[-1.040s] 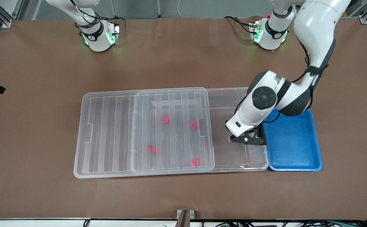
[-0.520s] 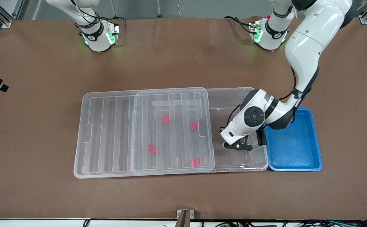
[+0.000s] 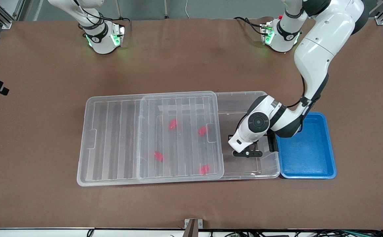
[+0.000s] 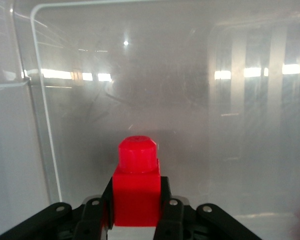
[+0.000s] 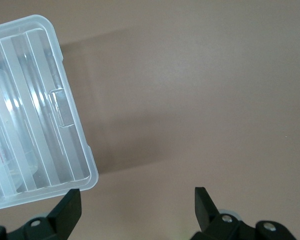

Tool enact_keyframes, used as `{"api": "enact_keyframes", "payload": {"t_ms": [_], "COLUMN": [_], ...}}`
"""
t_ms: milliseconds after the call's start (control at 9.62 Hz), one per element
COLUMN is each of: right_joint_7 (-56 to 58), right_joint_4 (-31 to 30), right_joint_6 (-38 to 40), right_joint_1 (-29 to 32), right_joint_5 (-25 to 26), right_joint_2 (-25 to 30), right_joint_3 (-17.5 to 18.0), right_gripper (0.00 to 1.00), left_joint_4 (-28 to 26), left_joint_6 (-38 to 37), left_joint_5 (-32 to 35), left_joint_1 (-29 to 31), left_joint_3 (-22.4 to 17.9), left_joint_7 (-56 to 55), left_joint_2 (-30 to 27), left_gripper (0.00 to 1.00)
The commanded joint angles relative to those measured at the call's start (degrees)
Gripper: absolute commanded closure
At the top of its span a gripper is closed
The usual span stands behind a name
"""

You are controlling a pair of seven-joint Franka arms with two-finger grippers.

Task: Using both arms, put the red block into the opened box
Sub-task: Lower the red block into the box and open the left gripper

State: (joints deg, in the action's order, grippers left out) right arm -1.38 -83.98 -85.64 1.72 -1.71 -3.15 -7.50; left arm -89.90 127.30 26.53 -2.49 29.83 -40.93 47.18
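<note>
Moved: left gripper (image 3: 246,153) has lowered into the box (image 3: 244,98); fingers pinch the red block (image 4: 136,192)
Right gripper (image 5: 137,210): spread, waiting above table (image 5: 199,100)

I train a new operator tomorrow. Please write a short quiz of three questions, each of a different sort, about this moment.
1. True or false: the left gripper is shut on a red block.
2. Over which thing is the left gripper? A) the blue tray B) the uncovered part of the box C) the bare table
3. How many red blocks show through the lid?

Key: 1 true. 2 B. 3 four.
</note>
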Motion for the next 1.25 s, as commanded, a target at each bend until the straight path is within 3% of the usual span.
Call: {"api": "enact_keyframes", "payload": {"t_ms": [0,208,312,416,832,1144], "right_joint_7": [0.6,0.6,0.6,0.6,1.5,1.5], "right_joint_4": [-1.4,-1.4,-1.4,-1.4,-1.4,-1.4], "right_joint_6": [-0.5,-0.5,-0.5,-0.5,-0.4,-0.4], "right_joint_1": [-0.1,-0.1,-0.1,-0.1,-0.5,-0.4], "right_joint_5": [0.7,0.7,0.7,0.7,1.6,1.5], "right_joint_2": [1.6,1.6,1.6,1.6,1.6,1.6], "right_joint_3": [0.1,0.1,0.1,0.1,0.1,0.1], "right_gripper": [0.0,0.0,0.0,0.0,0.0,0.0], "left_joint_4": [1.7,1.7,1.7,1.6,1.0,0.9], "left_joint_6": [0.3,1.5,1.5,1.5,-7.0,-12.4], "left_joint_5": [1.4,1.4,1.6,2.1,0.7,-7.0], "left_joint_1": [-0.8,-1.4,-1.3,-1.2,0.4,1.7], "left_joint_3": [0.2,0.2,0.2,0.2,2.0,1.7], "left_joint_7": [-1.5,-1.9,-1.7,-1.9,-1.3,2.6], "left_joint_2": [3.4,3.9,3.7,2.9,-5.2,-15.5], "left_gripper": [0.91,0.77,0.45,0.0,0.0,0.0]}}
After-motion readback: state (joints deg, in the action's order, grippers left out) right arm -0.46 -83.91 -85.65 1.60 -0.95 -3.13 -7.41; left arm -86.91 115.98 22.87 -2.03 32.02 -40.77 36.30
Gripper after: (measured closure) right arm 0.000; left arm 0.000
